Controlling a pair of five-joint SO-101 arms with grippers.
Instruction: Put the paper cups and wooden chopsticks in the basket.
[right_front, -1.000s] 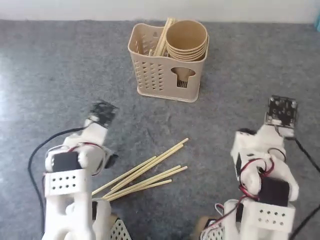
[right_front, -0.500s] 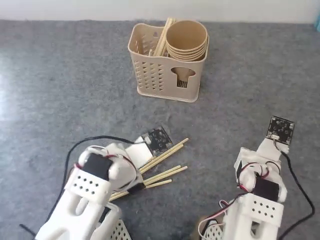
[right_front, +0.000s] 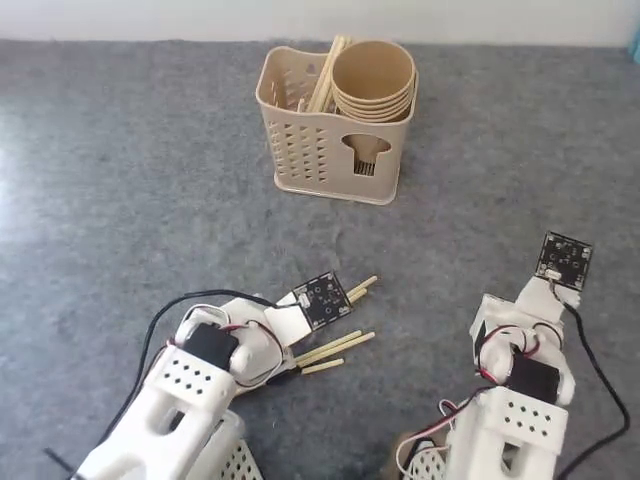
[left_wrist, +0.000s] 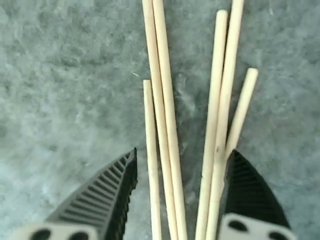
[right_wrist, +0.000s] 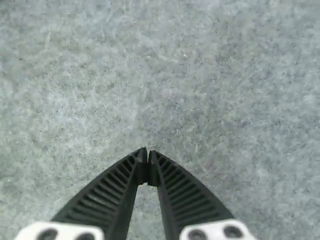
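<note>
A grey, fuzzy table (right_front: 120, 180) carries a beige basket (right_front: 310, 150) standing upright and loose wooden chopsticks (right_front: 345, 343) lying flat.

Left arm (right_front: 215, 350): one second ago upright, off to left of loose chopsticks (right_front: 340, 347). Half second ago swung down and across them. Now pushed slightly further along bundle, its wrist board (right_front: 322, 297) nearer chopstick tips, more of bundle covered. Left jaws now apart, astride chopsticks on table.

Right arm (right_front: 520, 352): one second ago its wrist board (right_front: 562, 260) sat higher up. By half second ago it had dropped back toward arm's base.
</note>
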